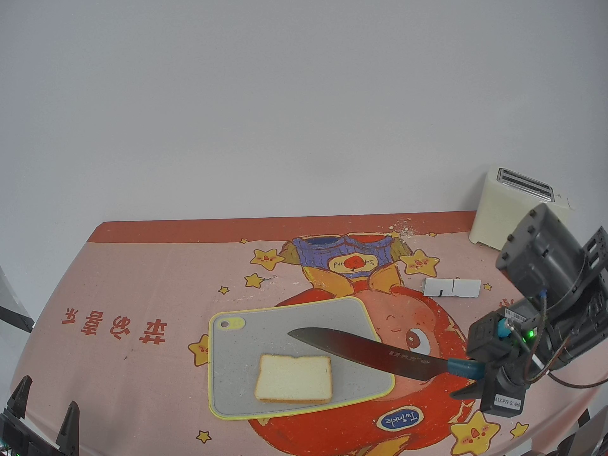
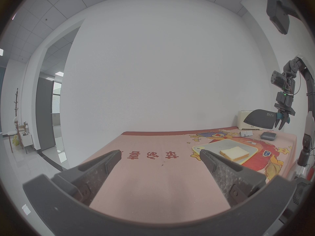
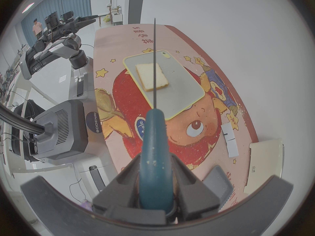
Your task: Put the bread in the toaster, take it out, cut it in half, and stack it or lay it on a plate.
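Near edge, robot's left: left pincer (image 1: 49, 395) sits low at the counter's (image 1: 126, 299) front corner, jaws spread wide, nothing between them. In the left wrist view (image 2: 160, 156) its two dark fingers (image 2: 98, 172) frame bare pink cloth.

Near edge, right: right pincer (image 1: 482, 375) clamped on the blue handle of a kitchen knife (image 1: 367, 349). The right wrist view shows the handle (image 3: 156, 148) wedged tight between the jaws (image 3: 157, 181). The dark blade points toward the robot's left, held in the air above the counter. It is raised clear of the board and touches nothing, as seen from the left wrist view (image 2: 261, 118). Its tip hangs over the board just beyond the bread.

Middle: a single slice of white bread (image 1: 294, 379) lies flat and whole on a grey cutting board with a yellow rim (image 1: 253, 337), toward the board's near edge.

Farther, right: two small white cards (image 1: 451, 287) side by side on the cloth.

Far right corner: cream toaster (image 1: 513, 207), slots up, against the wall.
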You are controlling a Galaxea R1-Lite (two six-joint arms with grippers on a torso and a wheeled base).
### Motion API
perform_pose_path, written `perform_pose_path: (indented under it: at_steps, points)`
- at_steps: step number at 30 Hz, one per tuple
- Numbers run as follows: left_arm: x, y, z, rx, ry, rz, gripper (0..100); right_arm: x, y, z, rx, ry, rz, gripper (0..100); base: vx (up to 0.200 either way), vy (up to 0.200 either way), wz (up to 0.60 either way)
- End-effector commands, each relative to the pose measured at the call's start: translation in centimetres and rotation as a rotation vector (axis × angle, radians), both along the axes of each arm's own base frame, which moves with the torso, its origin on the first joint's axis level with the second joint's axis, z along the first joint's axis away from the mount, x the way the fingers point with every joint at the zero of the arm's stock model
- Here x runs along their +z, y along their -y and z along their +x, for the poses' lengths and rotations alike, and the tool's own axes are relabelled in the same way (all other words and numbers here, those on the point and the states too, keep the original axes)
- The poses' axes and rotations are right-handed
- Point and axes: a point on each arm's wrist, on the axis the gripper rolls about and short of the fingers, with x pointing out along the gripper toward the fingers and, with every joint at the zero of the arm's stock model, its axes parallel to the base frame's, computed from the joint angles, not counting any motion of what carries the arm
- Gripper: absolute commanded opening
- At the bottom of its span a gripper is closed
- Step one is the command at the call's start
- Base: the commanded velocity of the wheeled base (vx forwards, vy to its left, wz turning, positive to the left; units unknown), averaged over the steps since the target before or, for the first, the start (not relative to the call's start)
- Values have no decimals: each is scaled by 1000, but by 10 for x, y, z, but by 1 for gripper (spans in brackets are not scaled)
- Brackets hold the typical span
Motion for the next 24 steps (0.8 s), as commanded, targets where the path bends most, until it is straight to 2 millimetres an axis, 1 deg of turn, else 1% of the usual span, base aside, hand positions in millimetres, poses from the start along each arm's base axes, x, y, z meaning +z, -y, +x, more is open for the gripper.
perform_pose_path:
  at_steps: [1, 4, 8, 13, 15, 16, 17, 18, 19, 20, 21, 23, 24]
  points:
    - [-5, 0, 1, -4, -18, 6, 100, -10, -21, 19, -2, -39, -47, 0, 0, 0, 0]
    - [-5, 0, 1, 1, -18, -1, 100, -12, -28, 22, 6, -42, -50, 0, 0, 0, 0]
    - [-5, 0, 1, 2, -18, 1, 100, -19, -36, 26, 10, -60, -70, 0, 0, 0, 0]
    - [-5, 0, 1, -4, -16, 13, 100, -28, -46, 37, 4, -76, -90, 0, 0, 0, 0]
    - [-4, 1, 1, -23, -9, 48, 100, -32, -48, 39, 4, -81, -96, 0, 0, 0, 0]
    - [0, 1, 1, -45, 31, 61, 100, -33, -50, 41, 4, -80, -95, 0, 0, 0, 0]
    - [14, 1, -3, -55, 138, 58, 100, -34, -51, 42, 1, -84, -97, 0, 0, 0, 0]
    - [16, 1, -4, -56, 157, 57, 100, -34, -51, 42, 1, -84, -97, 0, 0, 0, 0]
    - [70, 1, -22, -61, 453, 56, 100, -35, -53, 44, 0, -84, -96, 0, 0, 0, 0]
    - [79, 1, -22, -66, 471, 58, 100, -35, -53, 44, 0, -84, -96, 0, 0, 0, 0]
    - [103, 1, -18, -94, 458, 61, 100, -34, -56, 46, 0, -82, -94, 0, 0, 0, 0]
    - [124, 2, -12, -165, 437, 71, 100, -35, -62, 50, 5, -80, -92, 0, 0, 0, 0]
    - [130, 3, -10, -201, 432, 80, 100, -36, -65, 50, 8, -80, -91, 0, 0, 0, 0]
